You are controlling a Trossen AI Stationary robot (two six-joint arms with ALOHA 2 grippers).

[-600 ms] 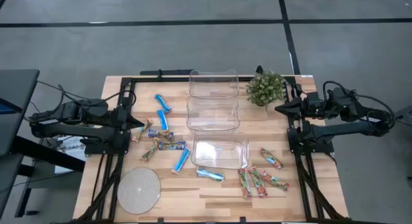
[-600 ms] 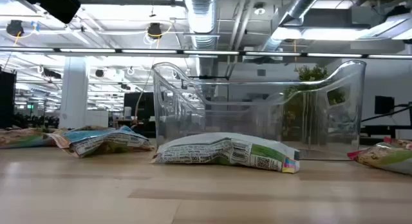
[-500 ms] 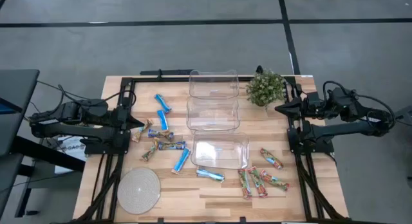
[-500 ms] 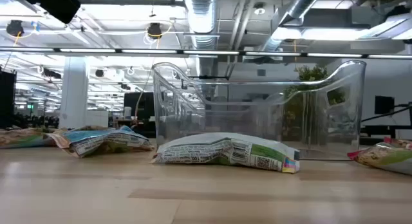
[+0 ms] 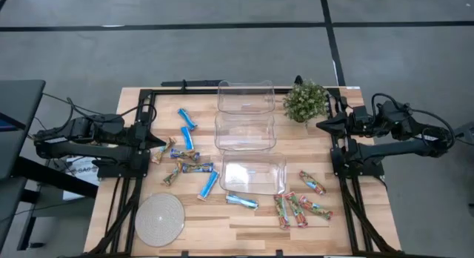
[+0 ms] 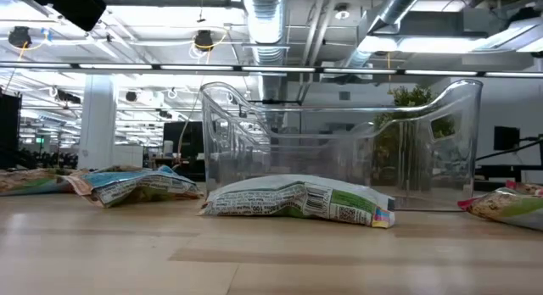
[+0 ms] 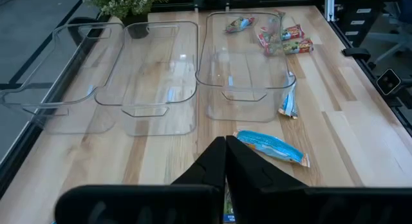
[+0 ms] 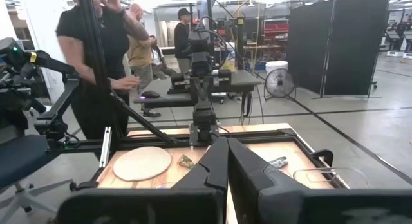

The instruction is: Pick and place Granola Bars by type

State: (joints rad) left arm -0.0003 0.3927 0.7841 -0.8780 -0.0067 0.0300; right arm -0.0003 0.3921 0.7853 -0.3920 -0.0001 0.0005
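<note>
Your left gripper (image 5: 164, 144) and right gripper (image 5: 320, 124) wait at the table's edges, fingers pressed together, holding nothing. The granola bars (image 5: 189, 156) lie scattered mostly left of three clear bins (image 5: 244, 132). They look light, crinkly and slippery, so pinch each across its middle.

Wooden table (image 5: 244, 228) carries three clear bins (image 5: 245, 131) in a row down its middle, none holding a bar. Bright blue Granola Bars (image 5: 187, 138) and tan-brown ones (image 5: 178, 167) lie scattered to the left of the bins; one blue bar (image 5: 242, 202) sits just below the nearest bin. Red-green-orange bars (image 5: 300, 207) cluster at lower right. A potted plant (image 5: 305, 101) stands by the far bin, a round grey disc (image 5: 159, 218) at lower left. Left gripper (image 5: 159, 143) and right gripper (image 5: 321, 124) rest at the table's sides, fingers together.
</note>
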